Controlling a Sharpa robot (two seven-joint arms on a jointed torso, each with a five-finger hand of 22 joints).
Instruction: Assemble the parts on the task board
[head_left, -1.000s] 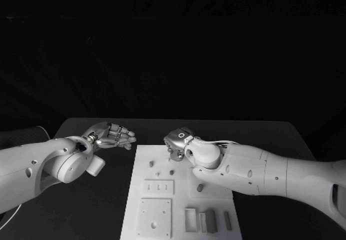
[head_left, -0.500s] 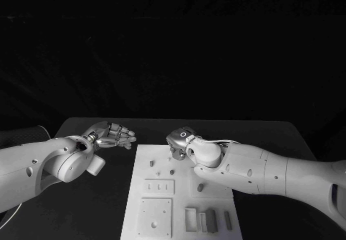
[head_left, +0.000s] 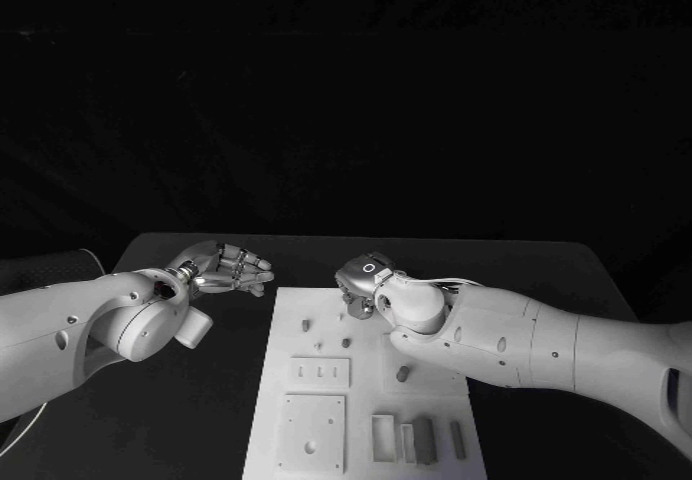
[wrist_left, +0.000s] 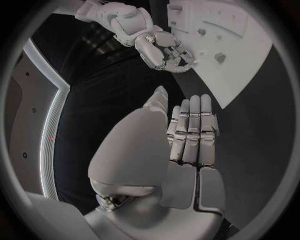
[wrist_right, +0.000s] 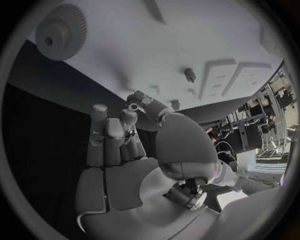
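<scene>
The black table (head_left: 188, 400) carries the white task board (head_left: 368, 395), a long plate whose long axis runs from the robot's near side away toward the table's far edge. Bare dark tabletop lies open on both long sides of the board and beyond its far end.

The right arm (head_left: 548, 345) crosses the board's right edge and hides part of that side. The left arm (head_left: 87, 330) stays off the board, over the table on its left side.

The right hand (head_left: 361, 290) hangs over the board's far end, its fingers bent and drawn together above the white surface. In the right wrist view the fingertips (wrist_right: 132, 97) are close together just off the board; whether they pinch a part I cannot tell. The left hand (head_left: 224, 268) is beside the board's far left corner, apart from it, holding nothing; in the left wrist view its fingers (wrist_left: 190, 130) lie side by side and nearly straight.

On the board, the near end holds a square plate (head_left: 312, 432) and, just right of it, a row of upright slim blocks (head_left: 415, 440) with long sides running along the board. Further along sits a smaller slotted plate (head_left: 317, 372). A toothed gear (wrist_right: 61, 25) lies flat on the board near one edge. A short peg (wrist_right: 190, 75) stands on the board. Small parts (head_left: 304, 325) dot the far half.
</scene>
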